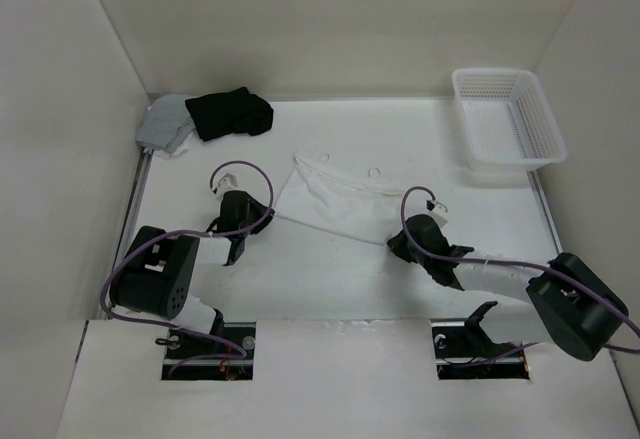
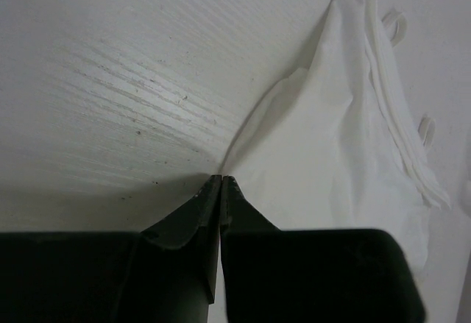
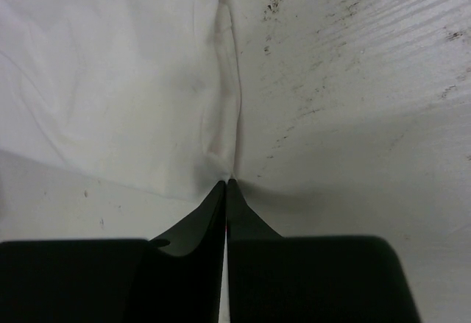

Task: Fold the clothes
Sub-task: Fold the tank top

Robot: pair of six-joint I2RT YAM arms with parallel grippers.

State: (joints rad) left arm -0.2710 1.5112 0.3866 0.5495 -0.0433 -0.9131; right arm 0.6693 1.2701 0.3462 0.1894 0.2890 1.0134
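The clothes (image 1: 335,196), a thin white camisole, lie spread flat in the middle of the table with the narrow straps (image 1: 322,158) toward the back. My left gripper (image 1: 270,213) sits low at the near left corner of the clothes (image 2: 331,161). Its jaws are shut, and the cloth's corner runs straight into the tips of the left gripper (image 2: 221,178). My right gripper (image 1: 394,243) is at the near right corner. In the right wrist view the clothes (image 3: 110,80) gather into a pinched ridge that ends in the shut right gripper (image 3: 229,182).
A black garment (image 1: 232,112) and a grey garment (image 1: 165,125) lie bunched in the far left corner. A white plastic basket (image 1: 508,117) stands at the far right. White walls close the table in on the left, back and right.
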